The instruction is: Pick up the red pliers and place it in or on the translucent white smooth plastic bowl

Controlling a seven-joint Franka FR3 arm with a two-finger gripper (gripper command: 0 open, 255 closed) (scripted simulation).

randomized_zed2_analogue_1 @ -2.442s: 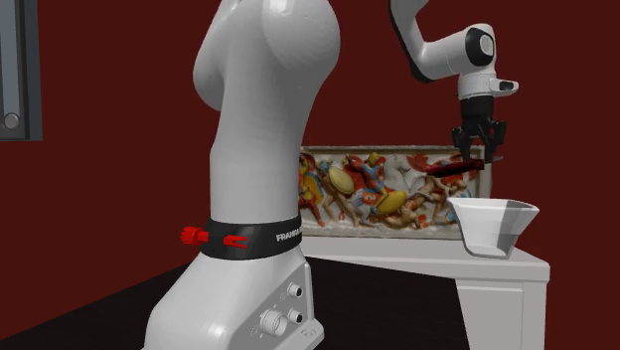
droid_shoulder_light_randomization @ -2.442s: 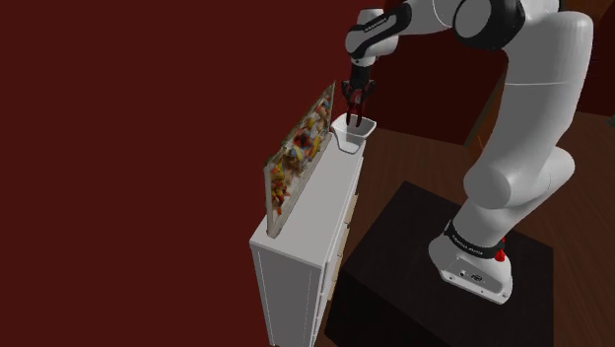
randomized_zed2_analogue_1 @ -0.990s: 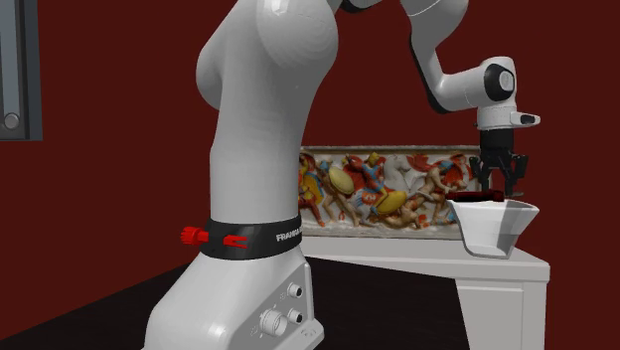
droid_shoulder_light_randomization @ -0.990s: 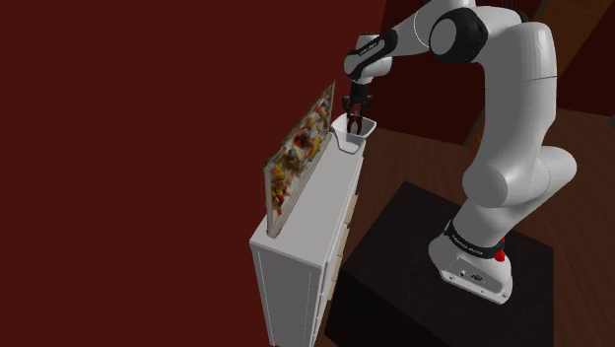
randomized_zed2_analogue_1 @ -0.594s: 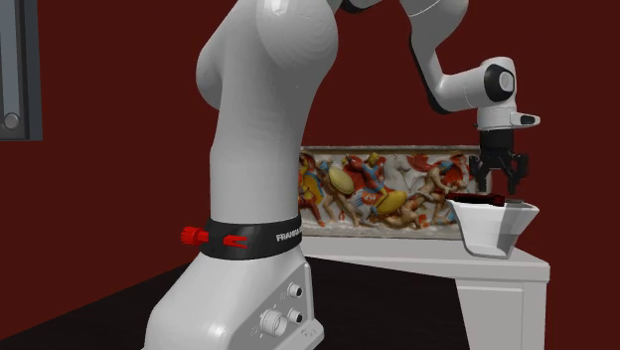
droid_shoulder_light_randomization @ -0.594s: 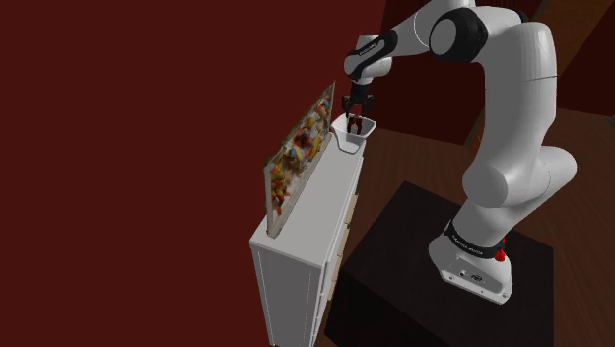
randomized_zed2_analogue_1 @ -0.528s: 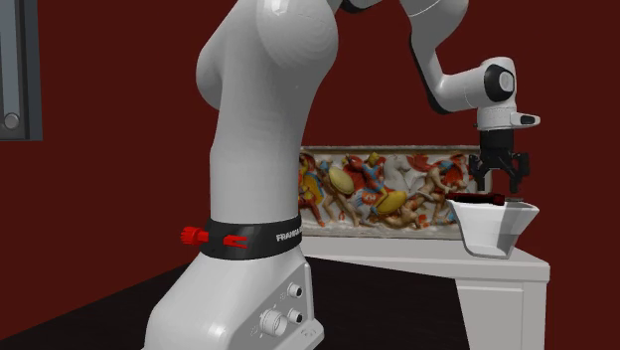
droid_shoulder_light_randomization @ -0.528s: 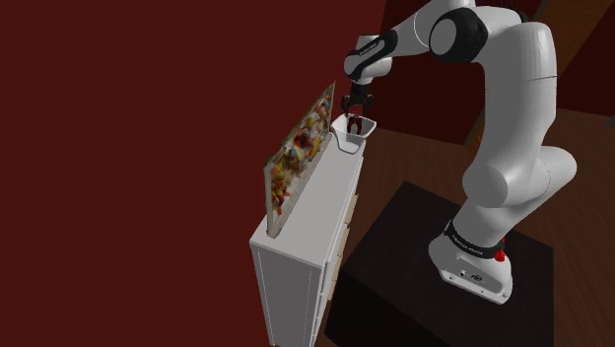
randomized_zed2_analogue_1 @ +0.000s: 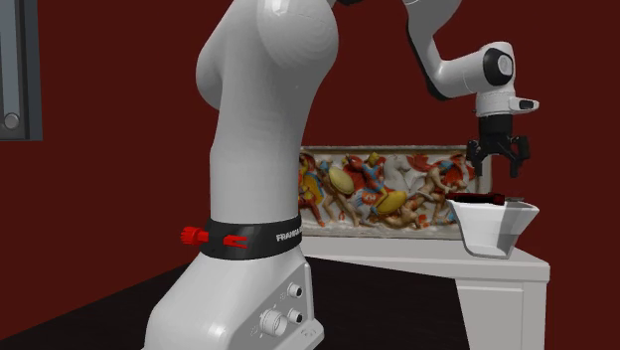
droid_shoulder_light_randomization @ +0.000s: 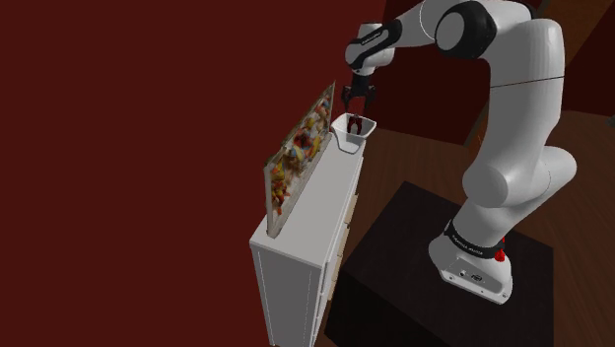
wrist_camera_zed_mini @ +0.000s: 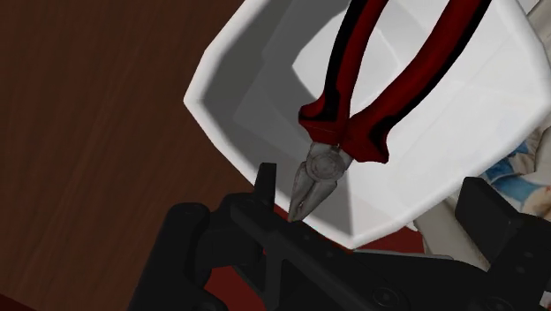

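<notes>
The red-and-black pliers [wrist_camera_zed_mini: 349, 131] lie inside the white bowl [wrist_camera_zed_mini: 256, 97], their grey nose pointing toward my gripper [wrist_camera_zed_mini: 373, 181]. The fingers stand wide apart and touch nothing. In the second exterior view the gripper [randomized_zed2_analogue_1: 498, 164] hangs open a little above the bowl [randomized_zed2_analogue_1: 492, 229], and the pliers [randomized_zed2_analogue_1: 487, 200] rest across the bowl's rim. From the shoulder view the gripper [droid_shoulder_light_randomization: 358, 102] sits just above the bowl [droid_shoulder_light_randomization: 353, 138] at the far end of the cabinet top, with the pliers [droid_shoulder_light_randomization: 355, 124] inside.
The bowl stands on a narrow white cabinet [droid_shoulder_light_randomization: 301, 246]. A colourful figured panel [droid_shoulder_light_randomization: 296, 158] stands upright along the cabinet's edge by the dark red wall. The arm's black stand [droid_shoulder_light_randomization: 414, 266] is beside the cabinet on a wooden floor.
The fingers have opened and let go of the pliers, which now lie in the bowl. The gripper has risen a little above the bowl.
</notes>
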